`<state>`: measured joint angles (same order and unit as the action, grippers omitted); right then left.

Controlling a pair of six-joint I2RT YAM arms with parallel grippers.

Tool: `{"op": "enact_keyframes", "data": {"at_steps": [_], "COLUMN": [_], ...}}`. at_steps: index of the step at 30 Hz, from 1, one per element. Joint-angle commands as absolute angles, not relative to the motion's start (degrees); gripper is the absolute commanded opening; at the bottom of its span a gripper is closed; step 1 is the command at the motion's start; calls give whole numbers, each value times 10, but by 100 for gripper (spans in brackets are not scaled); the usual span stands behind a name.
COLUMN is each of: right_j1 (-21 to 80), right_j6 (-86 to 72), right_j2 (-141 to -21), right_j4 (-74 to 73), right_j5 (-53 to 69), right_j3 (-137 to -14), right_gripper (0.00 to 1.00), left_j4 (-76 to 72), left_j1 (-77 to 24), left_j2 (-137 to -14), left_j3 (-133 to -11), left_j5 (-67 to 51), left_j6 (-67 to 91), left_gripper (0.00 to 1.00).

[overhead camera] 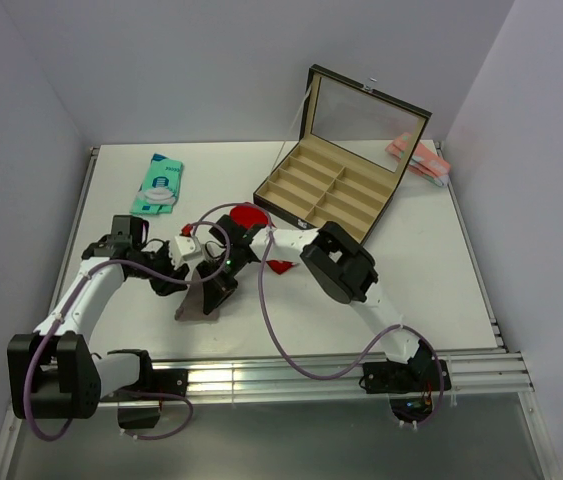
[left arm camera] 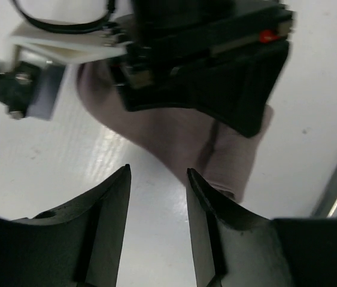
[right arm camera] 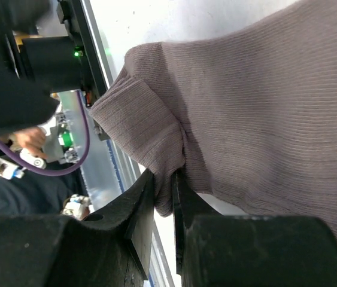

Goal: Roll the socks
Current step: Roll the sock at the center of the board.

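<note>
Table (overhead camera: 431, 270) from above: a mauve sock (overhead camera: 197, 306) lies at 7 o'clock from its centre, close to the near edge. The right hand (overhead camera: 213, 296) is down on the sock from 1 o'clock, and the left hand (overhead camera: 176, 282) is just beside it at 10 o'clock. Red socks (overhead camera: 249, 216) sit near the centre, partly hidden by the right arm. A teal sock (overhead camera: 158, 185) lies at 11 o'clock, an open box (overhead camera: 346, 175) at 1 o'clock and a pink bundle (overhead camera: 417, 156) at 2 o'clock. Left wrist view: the left hand (left arm camera: 158, 173) is spread and holds nothing, low over bare table, with the mauve sock (left arm camera: 180, 140) just past its fingertips. Right wrist view: the right hand (right arm camera: 163, 182) is almost pressed together, pinching a fold at the edge of the ribbed mauve sock (right arm camera: 264, 107).
</note>
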<state>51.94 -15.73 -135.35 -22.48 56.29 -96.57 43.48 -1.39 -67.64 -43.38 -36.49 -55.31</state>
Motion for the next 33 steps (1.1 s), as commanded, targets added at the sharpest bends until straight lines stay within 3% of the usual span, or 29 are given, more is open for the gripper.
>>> {"op": "enact_keyframes", "data": {"at_steps": [1, 7, 33], "right_j1": [514, 512, 511], "right_j6": [-152, -169, -208], "right_j2": [-1398, -1399, -1403], "right_j4": [-258, -244, -198], "right_j5": [494, 489, 476], "right_j3": [-968, -961, -938], "right_gripper": [20, 20, 20], "left_j4": [503, 574, 592], "left_j1": [-18, -19, -35], "left_j2": [-676, -716, -881], "left_j3": [-441, -454, -494], "left_j5": [-422, -448, -424], "left_j6": [-625, -671, -663], "left_gripper": [48, 48, 42]}}
